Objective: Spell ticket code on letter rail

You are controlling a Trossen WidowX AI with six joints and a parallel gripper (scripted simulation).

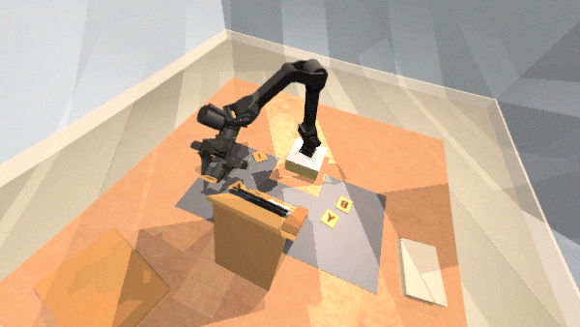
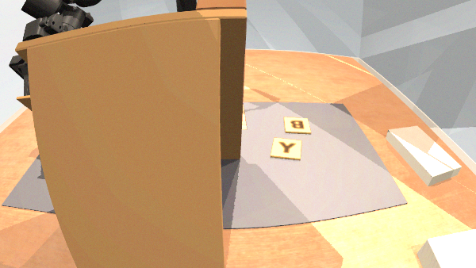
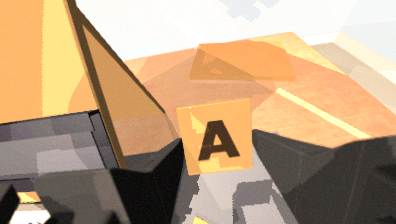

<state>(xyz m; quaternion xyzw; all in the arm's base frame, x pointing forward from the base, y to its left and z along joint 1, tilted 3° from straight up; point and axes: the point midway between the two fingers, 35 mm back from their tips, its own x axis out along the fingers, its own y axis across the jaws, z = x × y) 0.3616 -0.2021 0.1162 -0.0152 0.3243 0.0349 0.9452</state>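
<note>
My gripper (image 1: 212, 176) (image 3: 216, 139) is shut on a yellow tile with the letter A (image 3: 215, 135) and holds it upright beside the left end of the wooden board (image 1: 244, 237) (image 2: 131, 139) (image 3: 35, 60). The dark letter rail (image 1: 261, 201) (image 3: 50, 145) runs along the board's top face. A tile with I (image 1: 260, 156) lies on the grey mat (image 1: 348, 252) behind the board. Tiles B (image 1: 344, 204) (image 2: 297, 125) and Y (image 1: 331, 218) (image 2: 286, 149) lie flat on the mat (image 2: 337, 186) to the right of the board. In the exterior view the board hides the rail and my fingers.
The arm's white base block (image 1: 305, 161) stands behind the mat. A flat white block (image 1: 422, 271) (image 2: 424, 155) lies on the counter to the right. A flat orange sheet (image 1: 97, 285) (image 3: 240, 62) lies at the front left. Tall walls stand beyond the floor around the counter.
</note>
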